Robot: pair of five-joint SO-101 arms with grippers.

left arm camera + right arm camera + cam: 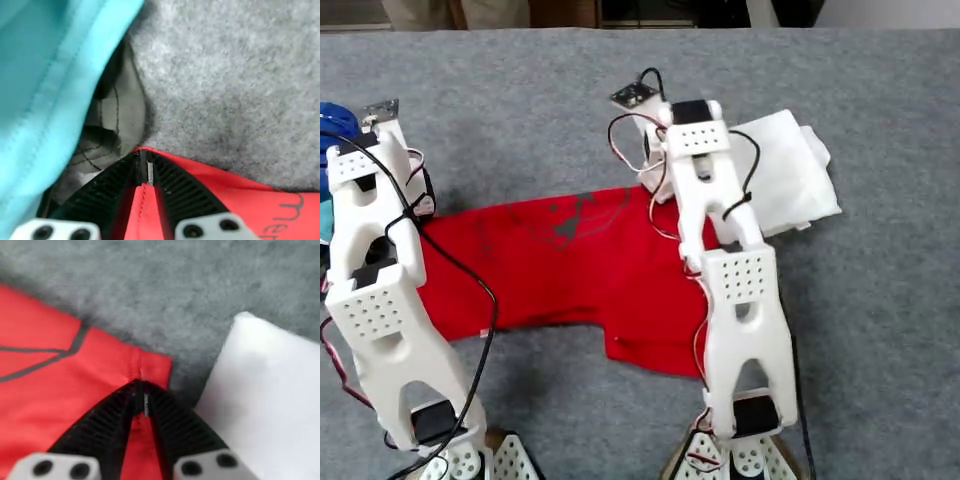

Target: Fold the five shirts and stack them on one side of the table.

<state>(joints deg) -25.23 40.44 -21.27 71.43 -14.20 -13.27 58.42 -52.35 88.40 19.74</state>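
- Red shirt (560, 270): spread flat mid-table on grey felt cover (870, 90); dark print on front.
- L gripper (144, 170): clenched on red shirt's seamed edge. Teal shirt (45, 75), smooth w/ stitched hem, just beside.
- R gripper (141, 395): clenched on opposite edge. Folded white shirt (270, 390) close by.

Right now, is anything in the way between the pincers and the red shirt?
Nothing visible is in the way. The left pincer and the right pincer are both shut on the edge of the red shirt, one near each end.
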